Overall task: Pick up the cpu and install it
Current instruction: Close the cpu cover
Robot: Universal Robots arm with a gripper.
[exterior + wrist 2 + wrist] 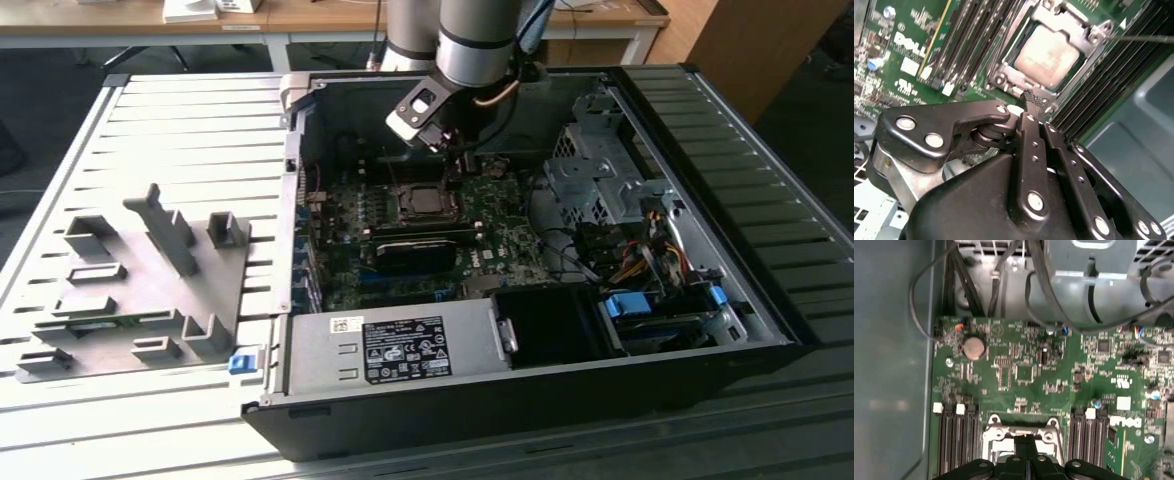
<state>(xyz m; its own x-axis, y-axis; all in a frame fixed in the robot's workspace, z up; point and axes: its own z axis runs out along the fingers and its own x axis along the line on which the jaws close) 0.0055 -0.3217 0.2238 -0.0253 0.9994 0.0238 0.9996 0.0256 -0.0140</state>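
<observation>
The fingers (1021, 446) are being held pressed together in front of the socket frame (999, 432), which is being flanked by memory slots (956, 440) on the green motherboard (1024, 370)

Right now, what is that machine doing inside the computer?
A robot arm is reaching into an open computer case that lies on its side. Its claw is shut with nothing in it and hangs close above the processor socket on the green motherboard. The cpu, a silvery square chip, lies inside that socket, so it looks placed rather than carried.
</observation>
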